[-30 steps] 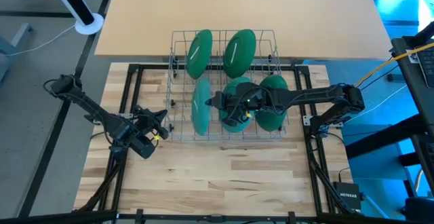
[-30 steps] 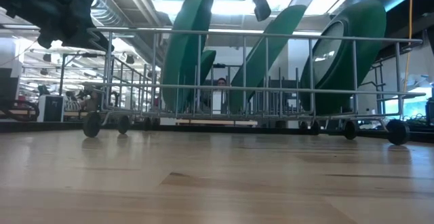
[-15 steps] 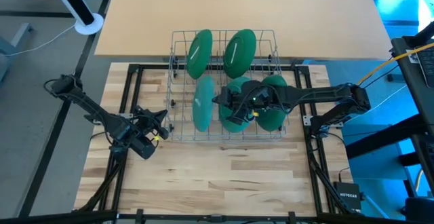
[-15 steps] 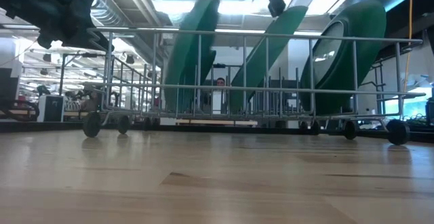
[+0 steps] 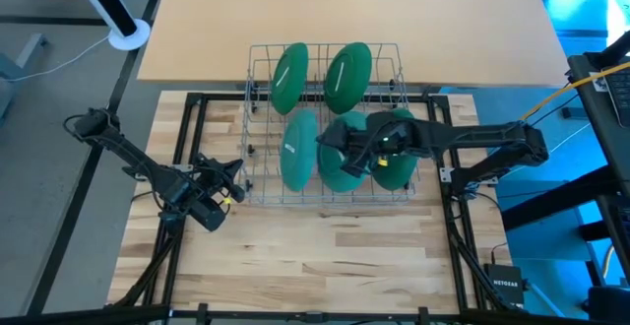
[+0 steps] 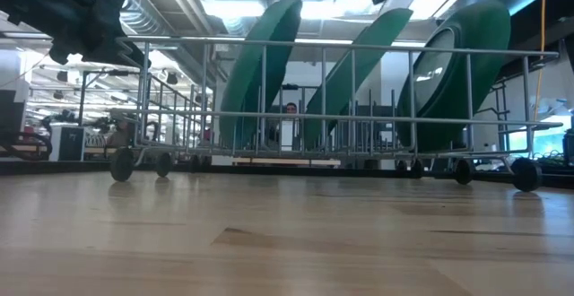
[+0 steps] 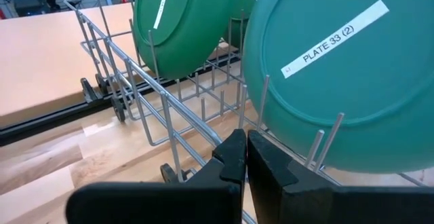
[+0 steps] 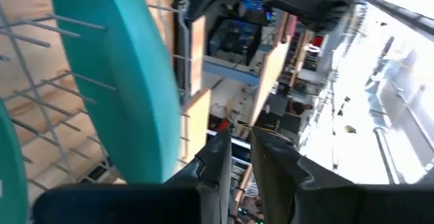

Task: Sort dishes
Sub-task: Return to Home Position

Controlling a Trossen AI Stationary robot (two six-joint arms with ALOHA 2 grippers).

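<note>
Five green-to-teal plates stand on edge in the wire rack (image 5: 258, 118), their lower rims between its tines. Two are in the far row (image 5: 290, 74) (image 5: 347, 77). Three are in the near row: a teal one (image 5: 298, 150), a middle one (image 5: 343, 172) and a right one (image 5: 396, 162). My right gripper (image 5: 330, 140) hangs over the middle near plate, its fingers a narrow gap apart (image 8: 241, 149), holding nothing. The left gripper (image 5: 234, 179) waits shut (image 7: 245, 149) at the rack's near left corner, facing the plate labelled "PLATE 33 (2)" (image 7: 339, 68).
The rack stands on small wheels (image 6: 121, 163) at the far middle of the wooden table (image 5: 315, 256). A tan board (image 5: 354, 15) lies beyond the rack. Black frame rails (image 5: 192, 118) run along both sides. A person (image 6: 291, 109) shows far behind the rack.
My right gripper has drawn back toward the table's right edge and risen. The near-left teal plate has tipped, its upper rim leaning further toward the right while its lower rim stayed between the tines.
</note>
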